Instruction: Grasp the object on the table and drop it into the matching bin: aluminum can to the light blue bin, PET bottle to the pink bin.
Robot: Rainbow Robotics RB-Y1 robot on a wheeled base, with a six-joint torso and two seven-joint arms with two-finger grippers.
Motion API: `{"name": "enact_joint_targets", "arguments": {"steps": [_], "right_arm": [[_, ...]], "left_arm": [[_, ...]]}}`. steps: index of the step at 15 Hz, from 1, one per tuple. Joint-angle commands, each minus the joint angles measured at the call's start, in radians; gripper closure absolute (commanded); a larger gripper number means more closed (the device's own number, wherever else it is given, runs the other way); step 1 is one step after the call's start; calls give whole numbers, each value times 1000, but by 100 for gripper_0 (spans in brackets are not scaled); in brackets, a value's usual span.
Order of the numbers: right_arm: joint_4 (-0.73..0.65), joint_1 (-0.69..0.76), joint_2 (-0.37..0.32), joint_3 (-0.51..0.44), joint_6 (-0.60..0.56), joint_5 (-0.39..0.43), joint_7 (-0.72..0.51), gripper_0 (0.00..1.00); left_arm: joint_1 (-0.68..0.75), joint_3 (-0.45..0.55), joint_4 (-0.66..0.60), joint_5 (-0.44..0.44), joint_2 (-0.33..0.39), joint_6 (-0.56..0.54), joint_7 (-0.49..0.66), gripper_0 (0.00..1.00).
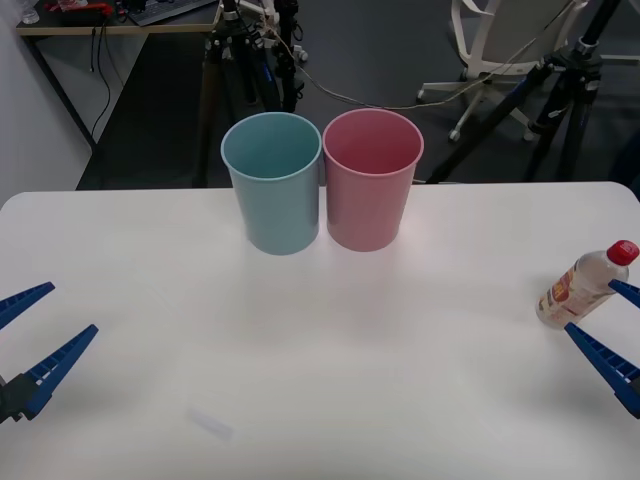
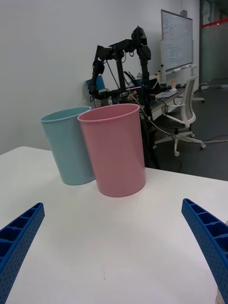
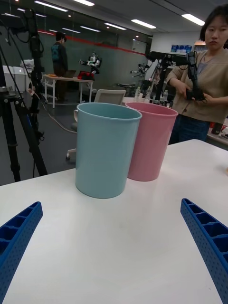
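The PET bottle point(image 1: 583, 286), clear with a red cap and an orange-red label, stands upright on the white table point(image 1: 320, 330) at the far right edge. My right gripper point(image 1: 612, 328) is open right beside it, one blue finger near the cap and the other just below the bottle's base. The light blue bin point(image 1: 272, 182) and the pink bin point(image 1: 371, 180) stand upright, side by side and touching, at the table's far middle. The right wrist view faces both bins, pink bin point(image 2: 114, 149) nearer, light blue bin point(image 2: 69, 145) behind it. My left gripper point(image 1: 40, 335) waits open at the near left.
Tripods, cables and an office chair point(image 1: 500, 45) stand on the dark floor beyond the table's far edge. A person point(image 3: 202, 80) stands behind the bins in the left wrist view. A faint smudge point(image 1: 210, 424) marks the near table surface.
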Motion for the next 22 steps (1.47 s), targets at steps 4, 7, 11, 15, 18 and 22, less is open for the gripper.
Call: {"name": "enact_joint_targets", "arguments": {"steps": [4, 7, 11, 15, 18, 22], "right_arm": [[-11, -28, 3, 27, 5, -18, -14, 0], [-16, -12, -4, 28, 4, -29, -9, 0], [-29, 48, -7, 37, 27, -72, 9, 0], [-42, 176, -42, 86, 122, -204, 149, 0], [-60, 275, -80, 129, 197, -316, 305, 0], [-60, 357, -88, 171, 255, -434, 502, 0]], "left_arm": [[0, 0, 0, 0, 0, 0, 0, 0], [0, 0, 0, 0, 0, 0, 0, 0], [0, 0, 0, 0, 0, 0, 0, 0], [0, 0, 0, 0, 0, 0, 0, 0], [0, 0, 0, 0, 0, 0, 0, 0], [0, 0, 0, 0, 0, 0, 0, 0]]}}
